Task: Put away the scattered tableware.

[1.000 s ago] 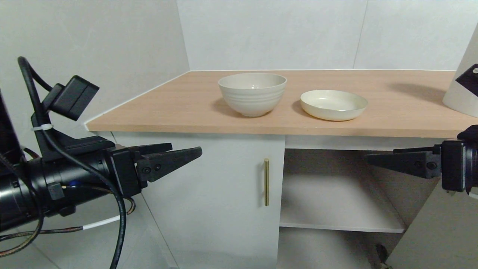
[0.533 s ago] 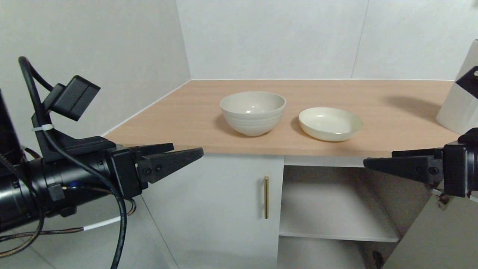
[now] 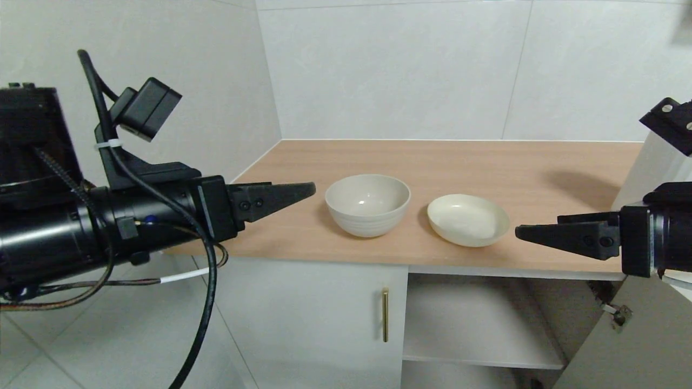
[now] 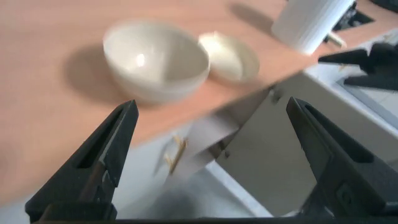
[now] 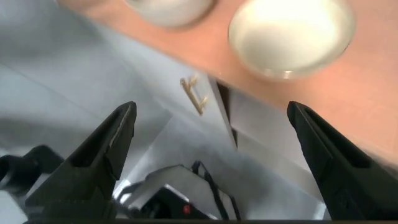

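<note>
A round ribbed bowl (image 3: 367,204) and a smooth shallow cream dish (image 3: 468,219) stand apart, side by side, near the front edge of the wood-grain tabletop (image 3: 432,159). Bare wood reaches behind them to the wall. The left end effector (image 3: 311,189) and the right end effector (image 3: 518,232) hang before that edge, both spread wide.
</note>
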Controlling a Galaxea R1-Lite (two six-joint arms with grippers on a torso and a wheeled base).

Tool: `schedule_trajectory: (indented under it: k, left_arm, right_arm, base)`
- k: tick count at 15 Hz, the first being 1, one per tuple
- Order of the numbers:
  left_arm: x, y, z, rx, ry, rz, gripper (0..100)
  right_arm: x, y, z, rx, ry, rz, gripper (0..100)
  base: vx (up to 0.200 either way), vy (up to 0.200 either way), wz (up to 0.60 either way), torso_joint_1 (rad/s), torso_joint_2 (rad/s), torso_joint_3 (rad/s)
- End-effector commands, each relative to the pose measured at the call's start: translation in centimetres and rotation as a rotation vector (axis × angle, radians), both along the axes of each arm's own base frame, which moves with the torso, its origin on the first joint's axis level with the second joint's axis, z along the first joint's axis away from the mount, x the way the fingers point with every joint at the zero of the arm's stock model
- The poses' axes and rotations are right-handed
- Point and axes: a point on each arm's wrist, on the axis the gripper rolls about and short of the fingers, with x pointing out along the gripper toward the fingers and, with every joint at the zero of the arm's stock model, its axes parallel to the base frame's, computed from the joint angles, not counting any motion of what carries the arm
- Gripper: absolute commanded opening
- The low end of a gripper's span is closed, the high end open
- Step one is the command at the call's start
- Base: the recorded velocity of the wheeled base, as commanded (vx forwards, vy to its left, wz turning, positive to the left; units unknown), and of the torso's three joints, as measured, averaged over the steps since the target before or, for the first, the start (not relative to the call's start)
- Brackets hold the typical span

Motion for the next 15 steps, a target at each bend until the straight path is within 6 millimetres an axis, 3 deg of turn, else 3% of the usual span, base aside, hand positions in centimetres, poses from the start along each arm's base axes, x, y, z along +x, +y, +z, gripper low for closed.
schedule_trajectory:
  k: [1,3,7,11,13,15]
  left_arm:
    - [2.1,-0.8,0.0,0.008,0.013,0.006,100]
    - [2.2,-0.1,1.0,0.004,0.001,0.033,100]
    - [2.1,0.2,1.0,0.037,0.072,0.051,100]
    - [5.7,-1.7,1.4,-0.088,0.299,0.252,100]
    - [8.7,-3.5,-0.4,-0.098,0.429,0.325,100]
    - [10.2,-4.8,-2.2,-0.072,0.461,0.375,100]
  right_arm:
    - [0.7,0.4,-0.6,-0.011,0.005,0.000,100]
    - [1.8,1.0,-1.4,-0.001,-0.027,-0.007,100]
    - [4.6,2.4,-1.5,-0.019,0.004,-0.152,100]
    - [6.6,3.3,-0.9,0.001,0.097,-0.311,100]
    - [6.8,3.3,-1.2,-0.014,0.100,-0.332,100]
    - [6.8,3.3,-1.2,-0.016,0.099,-0.334,100]
  base:
    - [0.000,0.000,0.00,0.149,-0.40,-0.237]
    - [0.000,0.000,0.00,0.071,-0.18,-0.100]
    - [0.000,0.000,0.00,0.009,-0.01,-0.012]
    - [0.000,0.000,0.00,0.000,0.00,0.000]
    - [0.000,0.000,0.00,0.000,0.00,0.000]
    - [0.000,0.000,0.00,0.000,0.00,0.000]
